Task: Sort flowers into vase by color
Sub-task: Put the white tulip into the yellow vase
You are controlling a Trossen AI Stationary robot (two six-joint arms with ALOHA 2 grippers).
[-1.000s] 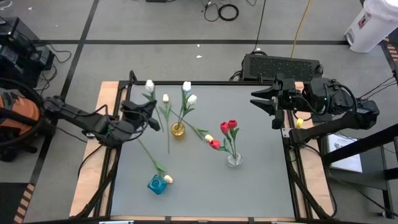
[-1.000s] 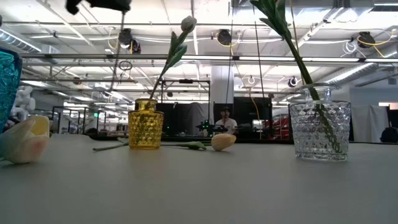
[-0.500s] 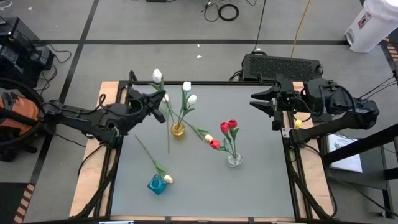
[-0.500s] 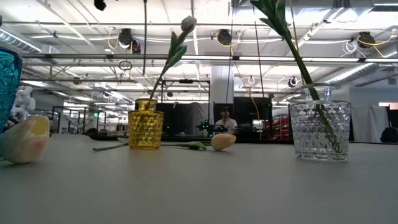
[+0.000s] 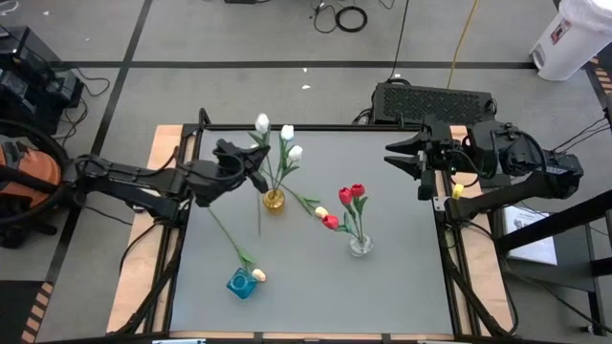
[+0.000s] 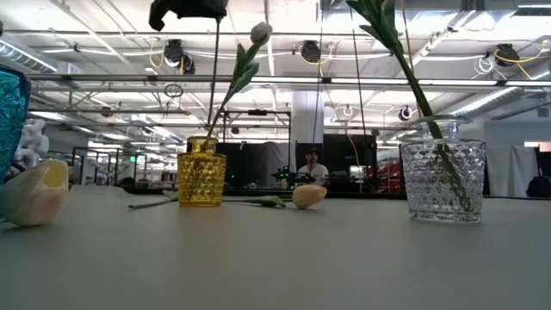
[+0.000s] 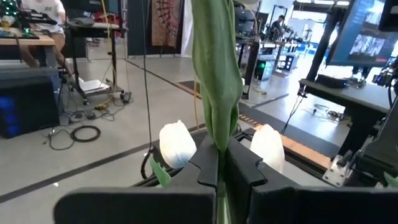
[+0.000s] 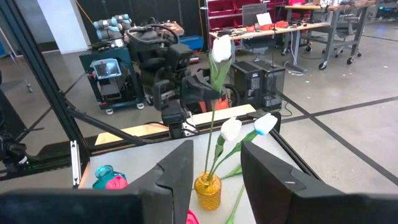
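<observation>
The left claw [image 5: 251,157] was clamped on the stem of a white tulip [image 5: 262,123], holding it above the worktop [image 5: 402,277] with its lower end at the mouth of the yellow vase [image 5: 273,200]. From the left wrist camera, its two dark fingers [image 7: 208,163] pressed together on the green stem [image 7: 215,81], with two white heads behind them.

The yellow vase already held two white tulips [image 5: 291,141], and a long loose stem [image 5: 259,205] lay on the worktop next to it.

The clear glass vase [image 5: 360,245] stood further right with red tulips [image 5: 351,194] in it; one pale yellow head [image 5: 320,212] and one red head [image 5: 330,222] lay on the worktop between the two vases.

Near the front left, the blue vase [image 5: 241,283] stood with a pale yellow tulip [image 5: 258,275] lying against it, its stem running back toward the left arm.

The right claw [image 5: 411,160] hung at the right rear edge of the worktop, well apart from the flowers, its fingers [image 8: 179,169] apart with nothing between them.
</observation>
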